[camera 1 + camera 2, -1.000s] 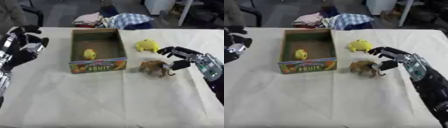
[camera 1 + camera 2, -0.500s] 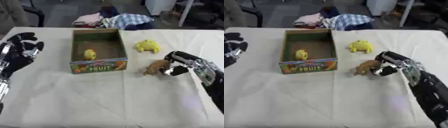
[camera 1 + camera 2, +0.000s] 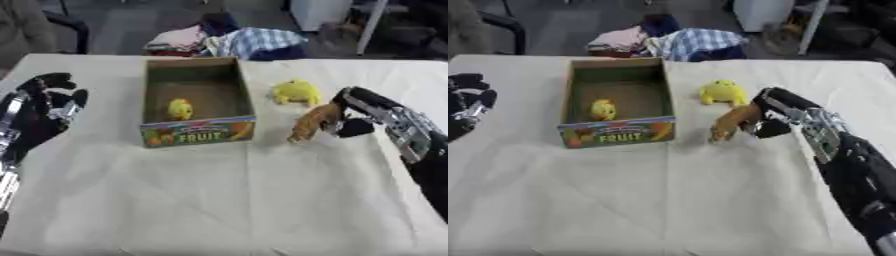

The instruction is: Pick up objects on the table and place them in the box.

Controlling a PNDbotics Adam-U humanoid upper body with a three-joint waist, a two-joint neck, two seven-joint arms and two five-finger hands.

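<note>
Right hand (image 3: 354, 117) is grasping the brown toy animal (image 3: 313, 121) (tilted) beside the fruit box (image 3: 198, 102). Left hand (image 3: 42, 107) hovers relaxed by the counter's (image 3: 219, 200) left edge.

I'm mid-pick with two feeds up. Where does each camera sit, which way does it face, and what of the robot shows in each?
Left eye view: in the head, looking down at the table; the left hand idles at the left edge, the right hand holds the brown toy.
Right eye view: same head, set slightly to the right; more of the right arm shows, less of the left hand.
Both share the box, the yellow toy inside it and the yellow toy on the table.
</note>
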